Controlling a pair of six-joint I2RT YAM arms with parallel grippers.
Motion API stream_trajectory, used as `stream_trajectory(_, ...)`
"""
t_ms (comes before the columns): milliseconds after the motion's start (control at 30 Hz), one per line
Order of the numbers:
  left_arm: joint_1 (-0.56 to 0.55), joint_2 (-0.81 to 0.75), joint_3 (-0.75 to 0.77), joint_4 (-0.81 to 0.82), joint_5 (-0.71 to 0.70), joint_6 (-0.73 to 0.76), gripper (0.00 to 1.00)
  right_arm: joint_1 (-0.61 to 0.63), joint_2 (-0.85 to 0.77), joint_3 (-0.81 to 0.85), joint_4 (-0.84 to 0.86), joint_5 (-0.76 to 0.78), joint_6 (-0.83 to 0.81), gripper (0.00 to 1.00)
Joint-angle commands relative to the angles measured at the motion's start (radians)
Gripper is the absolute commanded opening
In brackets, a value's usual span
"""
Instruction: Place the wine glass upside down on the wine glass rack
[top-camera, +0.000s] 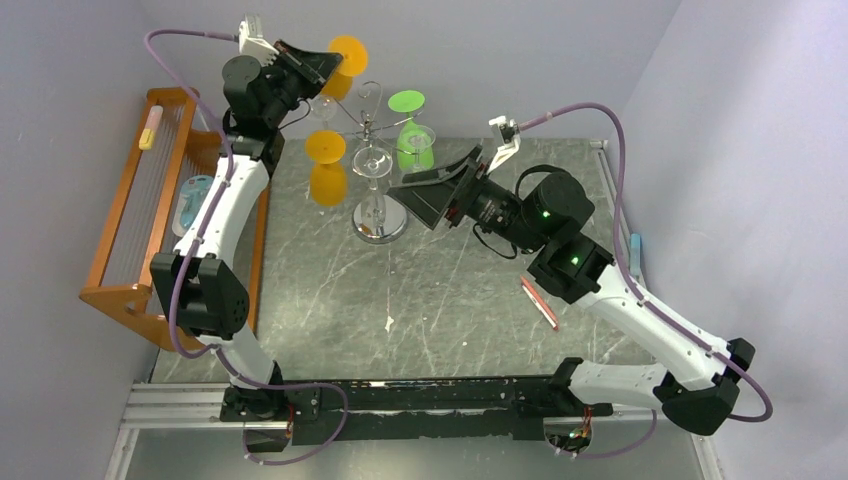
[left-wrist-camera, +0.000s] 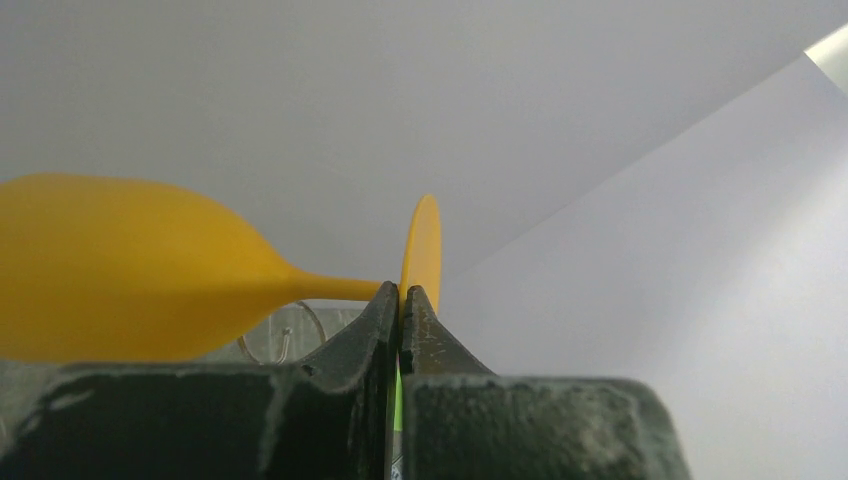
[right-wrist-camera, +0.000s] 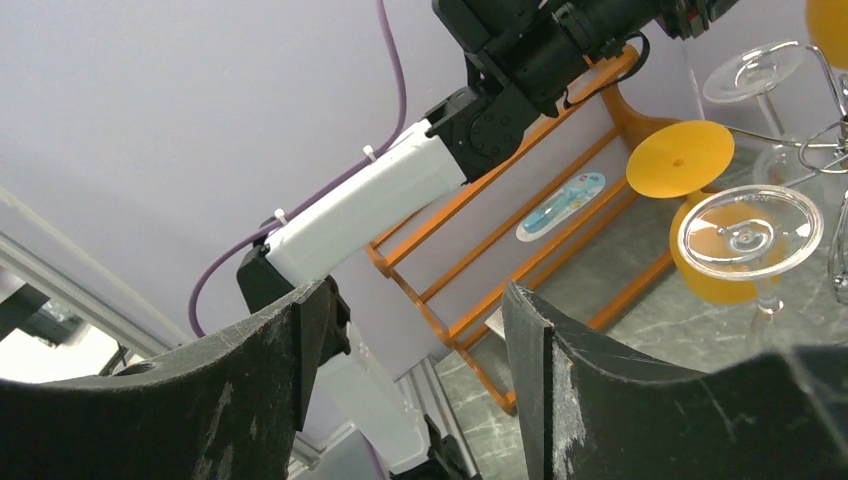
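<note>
My left gripper (left-wrist-camera: 400, 303) is pressed tight on the stem of the yellow wine glass (left-wrist-camera: 130, 270), right beside its foot. In the wrist view the glass lies sideways with its bowl at the left of the frame, and in the overhead view it sits top centre-left, just up and left of the chrome wine glass rack (top-camera: 395, 222). An orange glass (top-camera: 326, 165), a clear one (top-camera: 372, 160) and a green one (top-camera: 412, 130) sit foot-up at the rack, while my right gripper (right-wrist-camera: 415, 310) stands spread and holds nothing just right of the rack's base.
</note>
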Motion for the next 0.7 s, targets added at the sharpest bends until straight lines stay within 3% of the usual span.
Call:
stream_trajectory(0, -0.013, -0.023, -0.014, -0.040, -0.077, -0.056, 0.05, -0.005, -0.030, -0.016, 0.045, 0.010, 0.001, 0.67)
stream_trajectory(200, -0.046, 0.008, 0.019, -0.087, -0.075, -0.092, 0.05, -0.005, -0.032, -0.014, 0.038, 0.010, 0.003, 0.67)
stream_trajectory(400, -0.088, 0.012, 0.048, -0.210, -0.163, -0.077, 0.05, -0.004, -0.050, -0.036, 0.048, 0.030, 0.006, 0.66)
stream_trajectory(667, -0.099, -0.023, -0.015, -0.193, -0.168, -0.139, 0.05, -0.004, -0.060, -0.042, 0.044, 0.038, 0.005, 0.66)
